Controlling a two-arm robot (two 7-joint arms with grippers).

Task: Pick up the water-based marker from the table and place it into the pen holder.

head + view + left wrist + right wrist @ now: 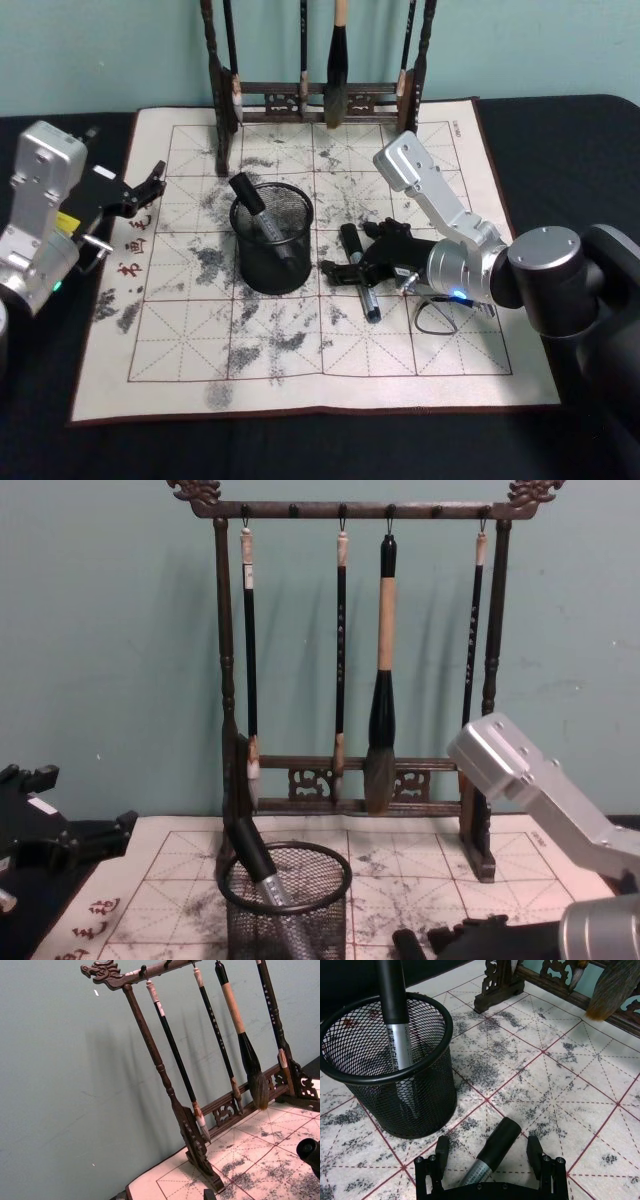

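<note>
A: Marker where?
B: Water-based marker (485, 1165) lies between right gripper's (488, 1143) wide fingers, untouched; left gripper (150, 185) parked.
A: Handling?
B: Likely light, stiff, slick, rolls. Pinch barrel below cap.

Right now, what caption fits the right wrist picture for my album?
Open right gripper straddles a marker lying on the mat beside the mesh pen holder, which holds another marker.

A plain teal wall (110, 660) closes the far side, faint shadows across it. The counter (560, 140) is black, topped by an ink-stained gridded mat (300, 375); a dark wooden brush rack (350, 510) stands at its far edge
</note>
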